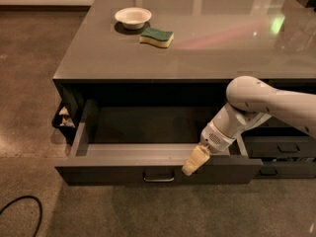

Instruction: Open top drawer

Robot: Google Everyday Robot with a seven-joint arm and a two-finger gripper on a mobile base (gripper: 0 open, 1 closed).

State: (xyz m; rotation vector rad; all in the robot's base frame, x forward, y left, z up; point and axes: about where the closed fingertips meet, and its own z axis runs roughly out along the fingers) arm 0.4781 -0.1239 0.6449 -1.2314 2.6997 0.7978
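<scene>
The top drawer is pulled well out of the dark-grey cabinet, and its lighter grey inside shows, bare. Its small loop handle sits at the centre of the front. My gripper hangs from the white arm on the right. Its cream-coloured fingers rest over the top edge of the drawer front, to the right of the handle.
A white bowl and a green-and-yellow sponge lie on the grey counter. The neighbouring stack's drawers are at the right. A black cable loops on the floor at lower left. A small holder hangs on the cabinet's left side.
</scene>
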